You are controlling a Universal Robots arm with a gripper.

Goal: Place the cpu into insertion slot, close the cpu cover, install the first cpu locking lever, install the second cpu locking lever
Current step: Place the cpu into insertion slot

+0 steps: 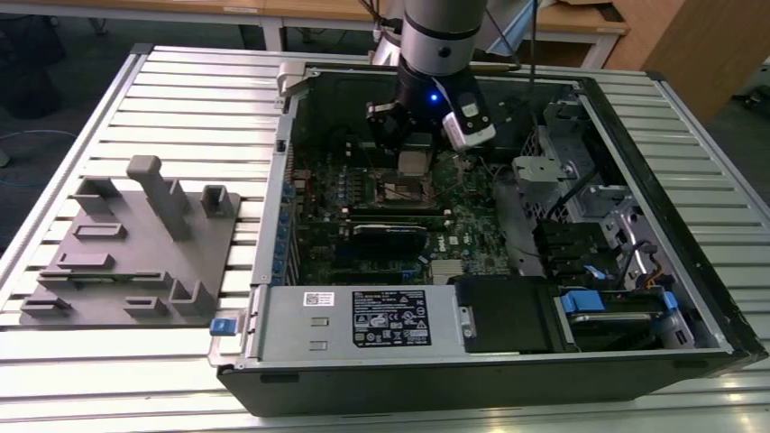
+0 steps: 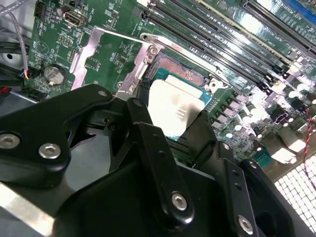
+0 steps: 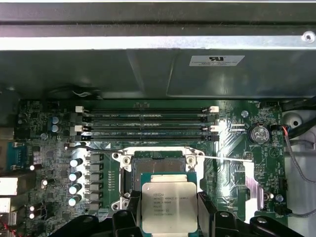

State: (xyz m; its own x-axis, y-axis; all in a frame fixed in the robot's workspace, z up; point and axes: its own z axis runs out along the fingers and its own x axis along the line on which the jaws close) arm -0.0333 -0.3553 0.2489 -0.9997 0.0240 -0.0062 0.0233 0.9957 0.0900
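A slatted metal table carries one open computer case and, on the exterior view's left, one grey moulded fixture block. The single arm reaches down into the case over the green circuit board.

At the case's near edge sits a metal box bearing one large black-and-white printed label and one small white sticker; the print is too fine to make out. The first wrist view shows another white label on the case wall.

On the board lie four long black memory slots, side by side. A column of four silver capacitors stands beside the insertion slot, and one coin battery sits well to its other side.

The cpu cover is swung open, clear of the insertion slot, whose dark centre is bare. One thin metal rod runs along the slot's far corner.

The hand is clamped on the cpu, one black finger on each opposite edge. The cpu hangs tilted over the near edge of the insertion slot, not seated in it; whether it touches the rim I cannot tell. Its silver face carries several lines of small print.
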